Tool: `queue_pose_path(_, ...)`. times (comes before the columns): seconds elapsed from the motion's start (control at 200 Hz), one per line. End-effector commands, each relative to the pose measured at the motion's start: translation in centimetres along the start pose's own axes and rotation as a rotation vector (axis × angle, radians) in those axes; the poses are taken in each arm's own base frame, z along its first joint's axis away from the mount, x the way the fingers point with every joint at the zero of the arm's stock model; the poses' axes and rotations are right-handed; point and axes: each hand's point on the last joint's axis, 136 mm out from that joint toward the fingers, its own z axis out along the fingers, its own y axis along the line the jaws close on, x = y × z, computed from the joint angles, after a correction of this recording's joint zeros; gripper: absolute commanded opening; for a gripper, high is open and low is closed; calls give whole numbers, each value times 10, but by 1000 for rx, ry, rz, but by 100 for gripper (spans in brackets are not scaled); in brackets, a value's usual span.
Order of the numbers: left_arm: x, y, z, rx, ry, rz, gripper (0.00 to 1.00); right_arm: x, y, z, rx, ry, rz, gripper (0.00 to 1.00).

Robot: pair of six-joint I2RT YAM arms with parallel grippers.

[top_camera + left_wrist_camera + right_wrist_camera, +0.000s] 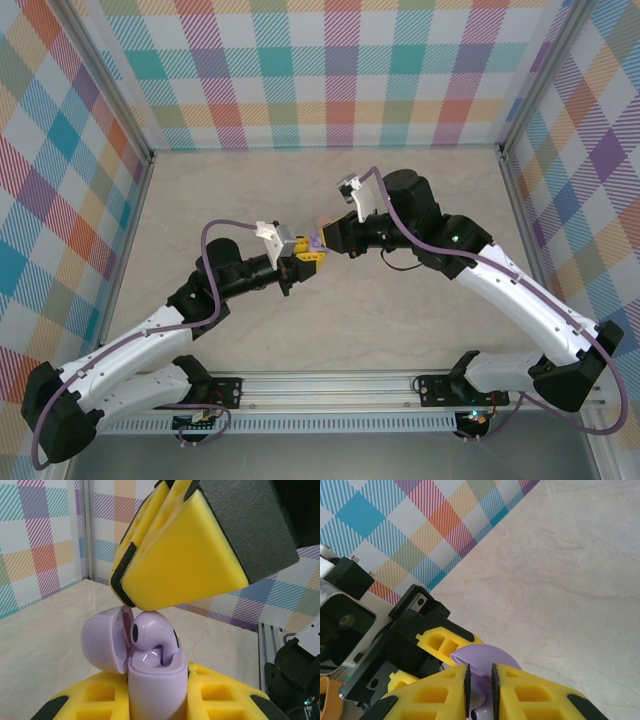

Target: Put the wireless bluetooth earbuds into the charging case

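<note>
A purple charging case (157,685) stands upright between the yellow fingers of my left gripper (157,697), which is shut on it. Its lid (102,640) is swung open to the left. A purple earbud (155,630) stands stem-down in the case's slot, its head still above the rim. My right gripper (480,672) comes down from above, its narrow-set fingertips at the top of the bud. In the top view both grippers, left (300,262) and right (322,240), meet over the middle of the table around the case (313,243).
The pale marble-look table (456,188) lies below the raised grippers. Checked walls (330,70) close in the back and both sides. A metal rail (330,385) runs along the near edge by the arm bases.
</note>
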Motion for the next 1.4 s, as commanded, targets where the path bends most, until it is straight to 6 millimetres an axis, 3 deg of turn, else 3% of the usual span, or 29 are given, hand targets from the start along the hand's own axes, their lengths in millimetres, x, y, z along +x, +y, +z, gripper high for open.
queue_pose_path(0.0, -28, -9, 1, 32, -71, 23, 0, 1, 12, -4, -50, 18, -17, 20)
queue_pose_path(0.285, -26, -5, 4, 14, -63, 1, 0, 6, 17, 0, -66, 45, -25, 21)
queue_pose_path(0.395, -26, -4, 4, 11, -61, -4, 0, 3, 10, -3, -18, 27, -24, 28)
queue_pose_path(0.5, -25, -5, 4, 16, -56, -6, 0, -4, 2, -12, 43, -28, -25, 29)
queue_pose_path(0.605, -24, -5, 3, 15, -47, -9, 0, -13, -8, -28, 121, -120, -11, 30)
queue_pose_path(0.755, -27, -11, 0, 41, -49, -11, 0, -13, -40, -51, 301, -187, 54, 30)
queue_pose_path(0.955, -47, -30, -7, 135, -96, 9, 0, -1, -65, -50, 311, -139, 142, 24)
queue_pose_path(1.17, -66, -49, -12, 235, -137, 25, 0, 3, -51, -37, 153, -102, 134, 8)
queue_pose_path(1.395, -67, -52, -6, 279, -147, -1, 0, 3, -23, -30, -36, -101, 97, 5)
